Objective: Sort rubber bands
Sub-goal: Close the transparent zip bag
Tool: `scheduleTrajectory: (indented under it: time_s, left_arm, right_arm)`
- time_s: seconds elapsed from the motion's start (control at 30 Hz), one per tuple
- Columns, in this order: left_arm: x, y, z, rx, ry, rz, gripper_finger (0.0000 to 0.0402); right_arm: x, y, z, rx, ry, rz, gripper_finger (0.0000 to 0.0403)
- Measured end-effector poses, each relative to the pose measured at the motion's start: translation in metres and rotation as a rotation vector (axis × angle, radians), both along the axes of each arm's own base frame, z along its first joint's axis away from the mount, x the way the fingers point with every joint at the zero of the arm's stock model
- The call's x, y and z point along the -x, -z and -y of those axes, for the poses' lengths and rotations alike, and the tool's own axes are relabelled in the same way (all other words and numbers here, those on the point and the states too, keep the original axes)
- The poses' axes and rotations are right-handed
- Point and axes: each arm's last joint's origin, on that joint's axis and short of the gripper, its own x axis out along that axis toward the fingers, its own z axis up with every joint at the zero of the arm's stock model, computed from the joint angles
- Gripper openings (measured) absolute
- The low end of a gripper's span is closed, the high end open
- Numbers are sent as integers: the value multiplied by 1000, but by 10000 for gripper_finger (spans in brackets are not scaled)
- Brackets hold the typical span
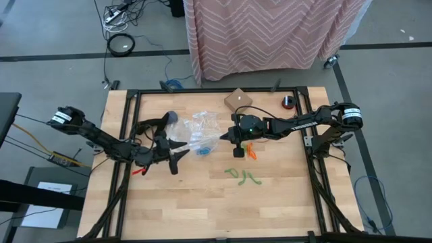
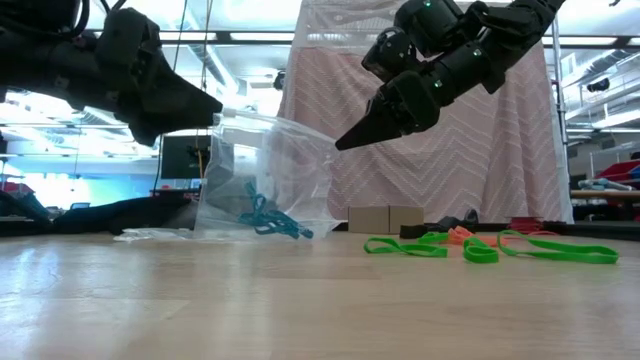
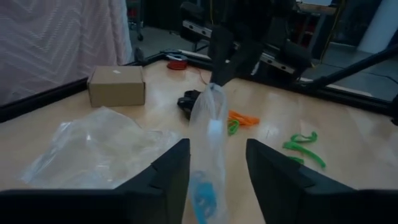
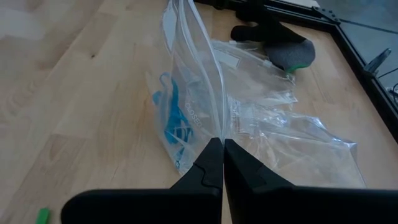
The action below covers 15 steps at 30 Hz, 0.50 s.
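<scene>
Where the left tool [image 1: 181, 154] meets the bag [image 2: 262, 180] is hard to make out from above — its fingers [image 3: 163, 180] stand spread either side of the bag's edge. The right tool [image 2: 345, 143] pinches the bag's top edge, fingers pressed together. Blue bands [image 4: 173, 115] sit inside that bag; green bands [image 1: 243, 176] and orange bands [image 1: 251, 152] lie loose on the worktop [image 1: 202, 202]. More bags [image 4: 292, 134] and a small box [image 1: 237, 100] sit nearby.
</scene>
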Motion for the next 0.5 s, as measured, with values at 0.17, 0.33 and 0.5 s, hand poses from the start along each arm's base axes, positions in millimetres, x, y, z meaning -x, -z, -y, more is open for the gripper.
scheduleTrajectory:
  time_s: [0.17,0.33,0.5]
  left_arm:
    - [0,-1,-1,-22,-19,4,136]
    - [0,-1,-1,-24,-21,-2,126]
    - [0,0,-1,-26,-21,-3,99]
  right_arm:
    - [0,0,0,-4,-8,0,0]
    - [0,0,0,-4,-8,0,0]
    - [0,0,0,-5,-8,0,0]
